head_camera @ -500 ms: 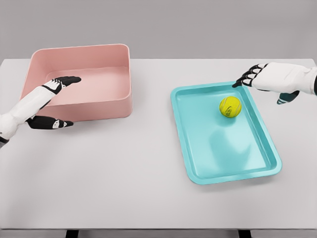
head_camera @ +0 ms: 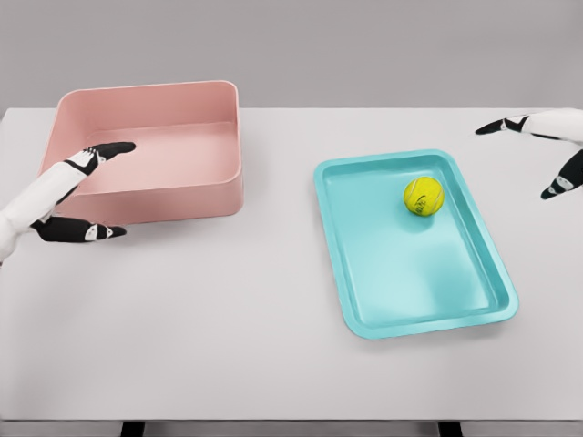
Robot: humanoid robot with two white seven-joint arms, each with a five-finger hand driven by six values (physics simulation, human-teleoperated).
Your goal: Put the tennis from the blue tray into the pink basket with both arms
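A yellow-green tennis ball (head_camera: 424, 196) lies in the far right part of the blue tray (head_camera: 364, 300), untouched. The pink basket (head_camera: 182, 196) stands at the far left of the table and holds nothing. My left hand (head_camera: 86, 191) is open at the basket's front left corner, one finger reaching over the rim and the thumb low in front of the wall. My right hand (head_camera: 537, 155) is open at the right edge of the picture, well to the right of the tray and apart from the ball.
The white table (head_camera: 228, 319) spreads wide between basket and tray and in front of both. Its near edge runs along the bottom of the picture.
My right hand has pulled away to the right, off the tray's far corner, and its fingers have spread. My left hand has slid slightly back to the left.
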